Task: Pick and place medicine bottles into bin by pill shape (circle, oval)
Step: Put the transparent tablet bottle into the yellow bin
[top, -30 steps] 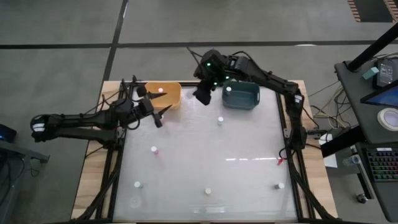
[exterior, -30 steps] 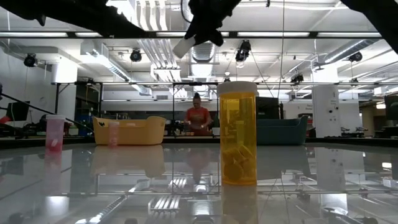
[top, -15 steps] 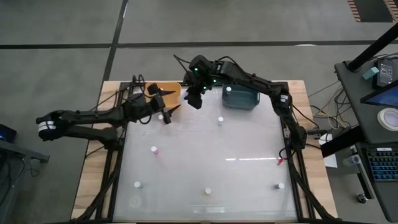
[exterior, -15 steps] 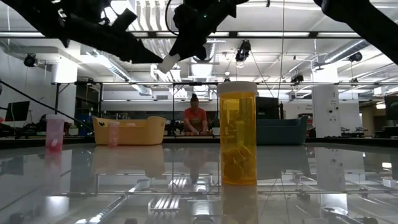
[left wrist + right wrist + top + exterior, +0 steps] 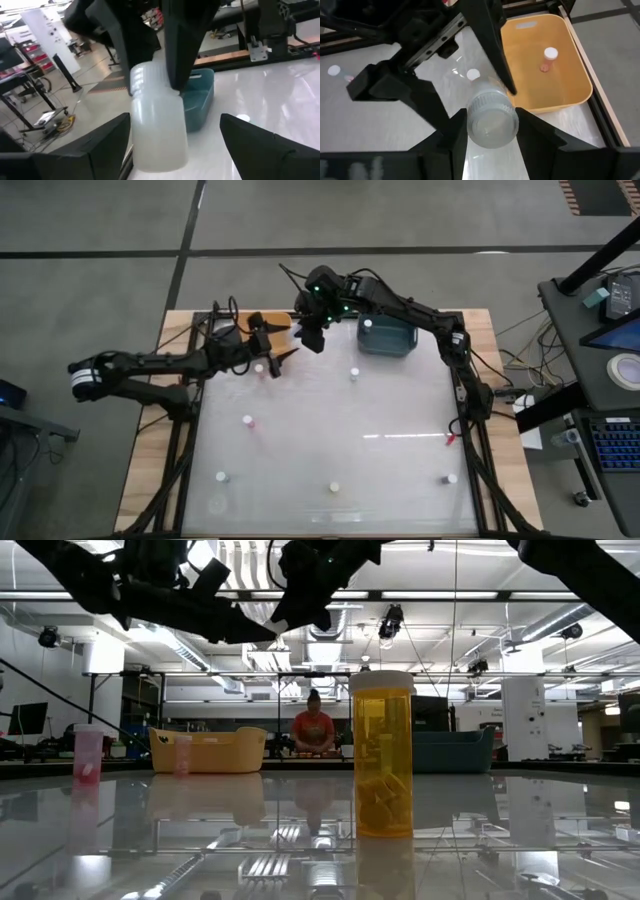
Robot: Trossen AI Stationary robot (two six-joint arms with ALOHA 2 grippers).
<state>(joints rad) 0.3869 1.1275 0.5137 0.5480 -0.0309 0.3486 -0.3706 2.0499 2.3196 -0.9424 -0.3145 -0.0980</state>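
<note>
My right gripper (image 5: 308,335) hangs over the right end of the yellow bin (image 5: 547,95), shut on a clear medicine bottle (image 5: 159,132) with a ribbed white cap. My left gripper (image 5: 278,345) is open and points level at that bottle. Its fingers (image 5: 102,145) stand on either side of the bottle's body, and I cannot tell whether they touch it. One small bottle (image 5: 550,53) lies in the yellow bin, another (image 5: 367,323) in the blue bin (image 5: 390,338). Several white-capped bottles stand on the table, among them one (image 5: 353,373) near the blue bin and one (image 5: 247,420) at mid left. My right gripper pinches the clear bottle at its ribbed cap end (image 5: 146,80) between its two fingers (image 5: 532,131). The fingers slant down from the far right side. The bottle is lifted clear of table and bin and hangs tilted below the fingers, its bottom end lowest.
A tall amber bottle (image 5: 382,755) stands close to the low camera, and a pink one (image 5: 88,755) stands at the left. More bottles stand along the near edge (image 5: 334,487). A person (image 5: 315,730) stands in the room beyond the table.
My left gripper has gone down and rightward, up to the bottle that the right gripper holds, staying open. My right gripper has shifted a little toward the left with the bottle, over the yellow bin's right end.
</note>
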